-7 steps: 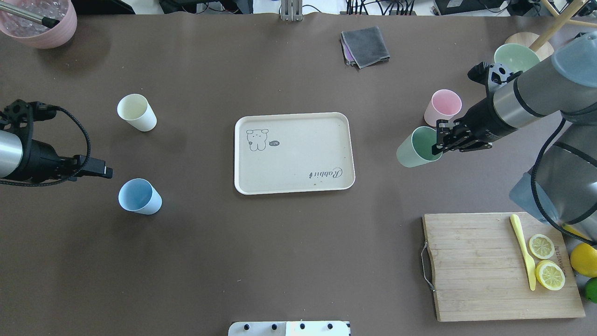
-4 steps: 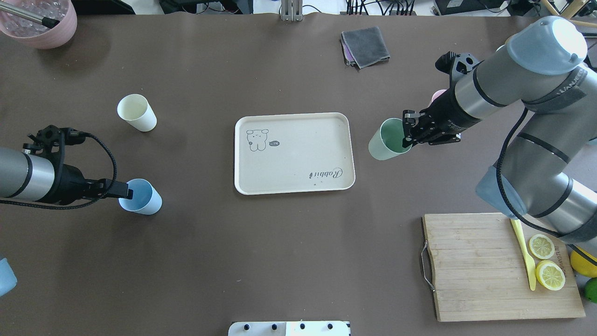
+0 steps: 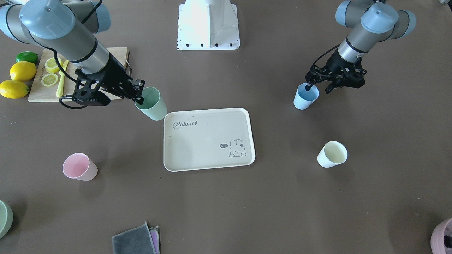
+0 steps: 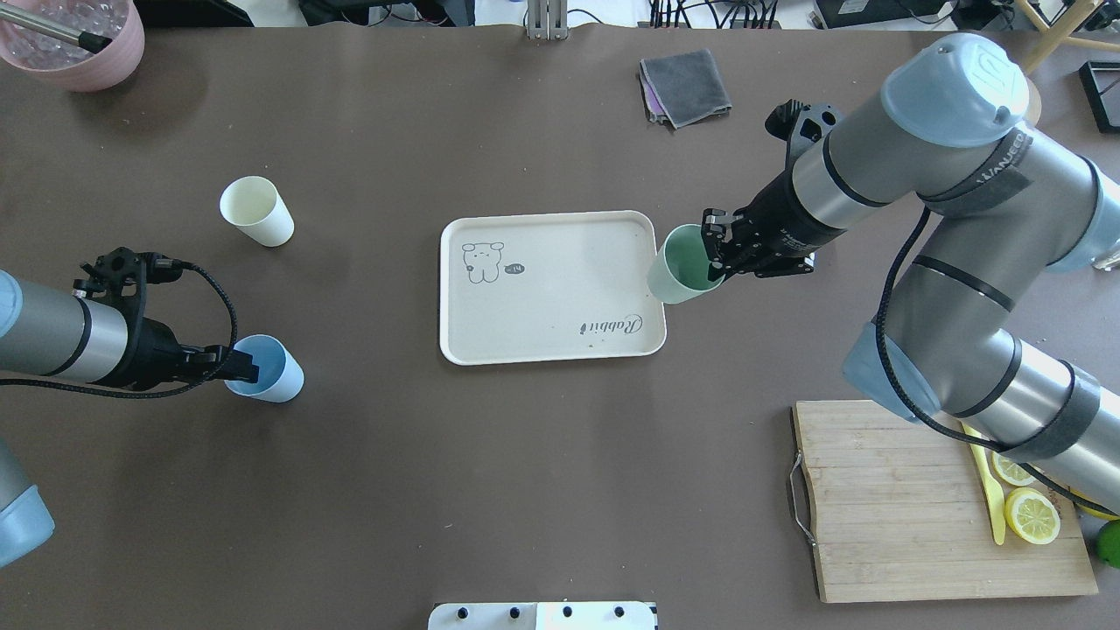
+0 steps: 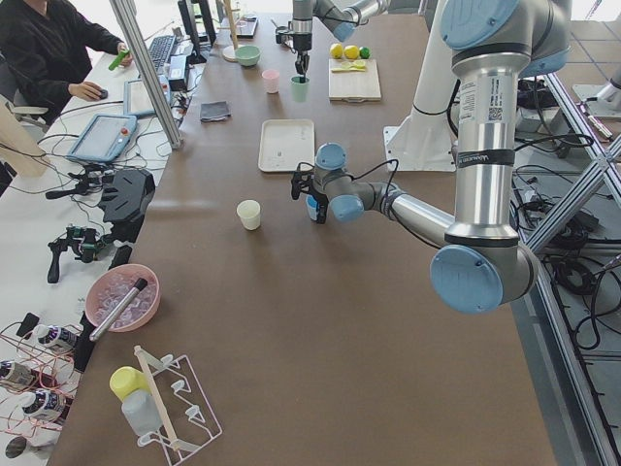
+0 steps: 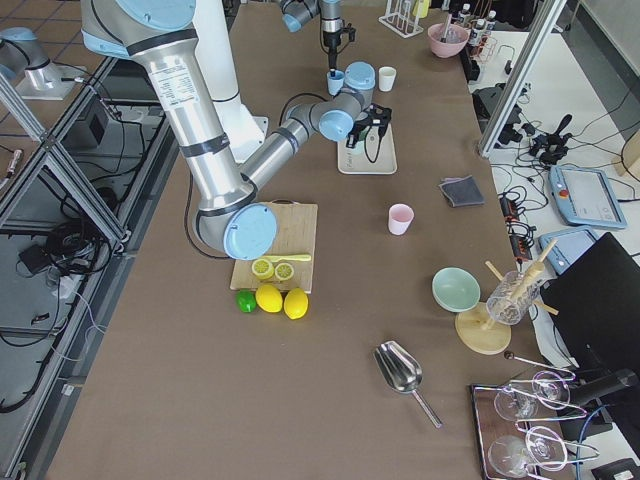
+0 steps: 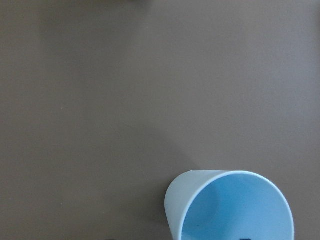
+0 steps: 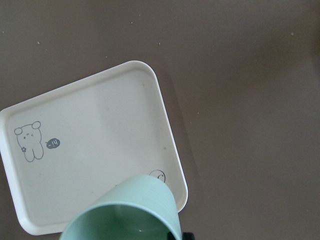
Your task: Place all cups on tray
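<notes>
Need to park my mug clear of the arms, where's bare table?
Free: the wide strip robot-side of the tray, left of the cutting board; also between cream cup and tray. Crowded: the tray's right rim at the mint cup, and around the blue cup.

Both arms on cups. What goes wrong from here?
The right gripper pinches the mint green cup by one wall, at the raised edge of the tray; lowered here, its base may catch and tip.
The left gripper has a finger inside the light blue cup; a one-wall pinch might tip it.
</notes>
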